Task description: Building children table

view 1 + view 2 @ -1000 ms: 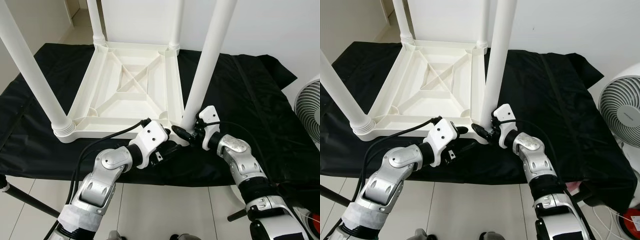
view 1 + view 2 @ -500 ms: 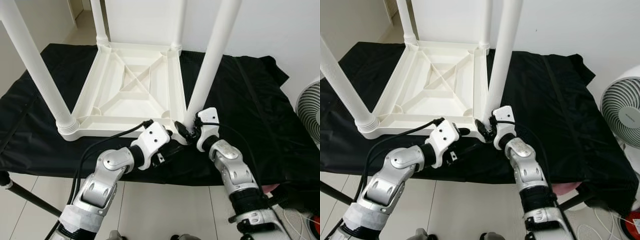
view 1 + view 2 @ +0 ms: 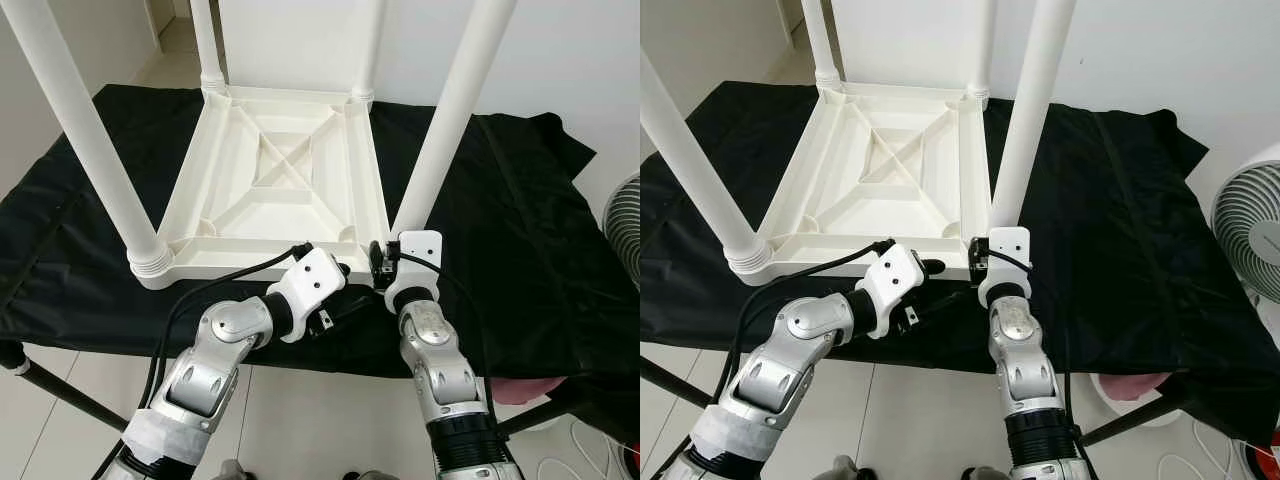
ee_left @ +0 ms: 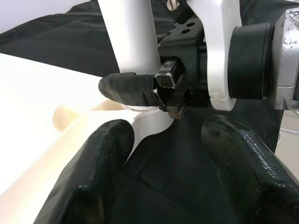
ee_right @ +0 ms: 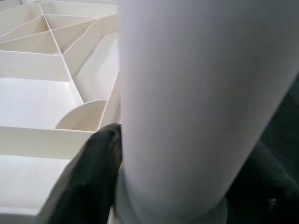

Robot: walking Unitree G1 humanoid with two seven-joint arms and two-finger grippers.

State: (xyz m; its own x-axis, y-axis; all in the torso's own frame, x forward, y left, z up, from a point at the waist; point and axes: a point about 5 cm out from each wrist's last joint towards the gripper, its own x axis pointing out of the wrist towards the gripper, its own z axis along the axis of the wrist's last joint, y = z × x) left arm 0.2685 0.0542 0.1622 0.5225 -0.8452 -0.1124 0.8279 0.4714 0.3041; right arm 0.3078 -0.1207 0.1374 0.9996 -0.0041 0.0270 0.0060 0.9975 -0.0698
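We see the white plastic children's table (image 3: 280, 185) upside down on the black-draped bench (image 3: 500, 220), ribbed underside up, four round legs standing. Right claw (image 3: 378, 272) clamps the white leg (image 3: 445, 130) at the 5 o'clock corner. Left claw (image 4: 163, 154) sits wide beside it.

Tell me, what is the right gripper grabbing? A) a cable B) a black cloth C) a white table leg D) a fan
C: the right gripper closes around the base of the near white table leg, with its black fingers on either side of the leg in the right wrist view.
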